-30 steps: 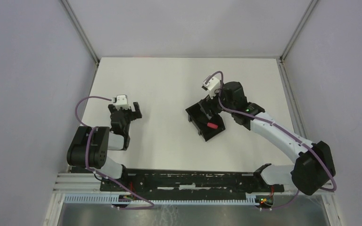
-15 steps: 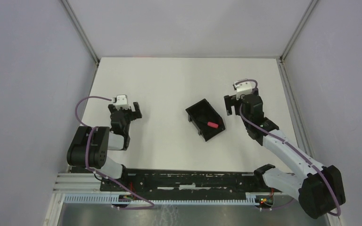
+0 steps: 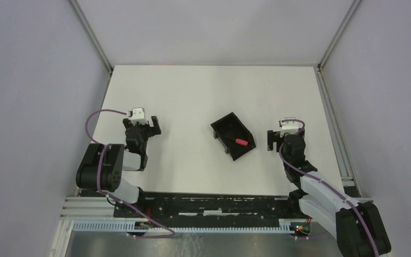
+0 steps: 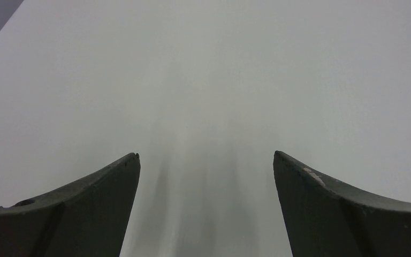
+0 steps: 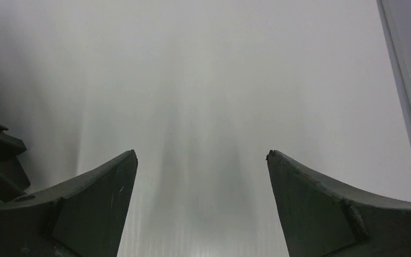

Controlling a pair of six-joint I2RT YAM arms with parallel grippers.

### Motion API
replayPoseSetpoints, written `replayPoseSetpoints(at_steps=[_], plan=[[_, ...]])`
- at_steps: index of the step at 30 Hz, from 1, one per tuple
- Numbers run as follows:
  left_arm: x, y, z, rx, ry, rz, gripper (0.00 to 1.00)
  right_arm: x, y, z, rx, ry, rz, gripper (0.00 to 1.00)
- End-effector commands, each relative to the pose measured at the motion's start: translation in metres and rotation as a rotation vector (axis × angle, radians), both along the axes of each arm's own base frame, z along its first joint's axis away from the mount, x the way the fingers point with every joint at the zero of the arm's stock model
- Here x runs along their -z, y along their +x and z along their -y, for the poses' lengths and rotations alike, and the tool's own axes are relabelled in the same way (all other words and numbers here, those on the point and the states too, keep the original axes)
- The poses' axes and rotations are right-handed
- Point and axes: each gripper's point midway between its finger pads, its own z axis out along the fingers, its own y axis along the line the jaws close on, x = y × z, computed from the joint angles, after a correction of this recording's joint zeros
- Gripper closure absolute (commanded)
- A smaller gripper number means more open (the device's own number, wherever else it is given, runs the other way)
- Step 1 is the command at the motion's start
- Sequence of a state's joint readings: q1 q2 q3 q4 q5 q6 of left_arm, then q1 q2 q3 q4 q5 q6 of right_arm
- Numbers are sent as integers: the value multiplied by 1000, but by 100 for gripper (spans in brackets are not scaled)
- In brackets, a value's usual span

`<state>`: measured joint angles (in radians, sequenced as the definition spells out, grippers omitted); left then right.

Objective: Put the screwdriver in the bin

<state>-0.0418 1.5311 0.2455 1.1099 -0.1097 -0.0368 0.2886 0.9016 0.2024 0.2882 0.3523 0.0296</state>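
Left pincer (image 3: pixel 141 124): my fingers stand apart, gripping nothing, low over the white table (image 3: pixel 192 96).
Bin (image 3: pixel 226 128): black, mid-table, between my two arms.
Screwdriver (image 3: pixel 237 141): red handle, lying inside the bin, toward its near end.
Right pincer (image 3: pixel 286 134): fingers wide apart, just right of the bin, not touching it.

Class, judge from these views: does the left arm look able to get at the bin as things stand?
Probably yes: bare table lies between the open left gripper and the bin, and the right gripper sits on the bin's far side, out of the way. Reach itself is unsure.
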Motion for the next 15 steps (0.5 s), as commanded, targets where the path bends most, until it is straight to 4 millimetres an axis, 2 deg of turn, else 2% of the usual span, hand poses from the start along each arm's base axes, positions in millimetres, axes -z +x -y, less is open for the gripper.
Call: replayPoseSetpoints(at_steps=[1,7,15], plan=[[-13,5,0,3,14,51,0,-21,10,-3,1,43,127,2],[-13,5,1,5,15,51,0,-11,5,-3,-1,52,116,2],[-12,5,0,3,13,49,0,-12,7,-6,-8,64,122,2]])
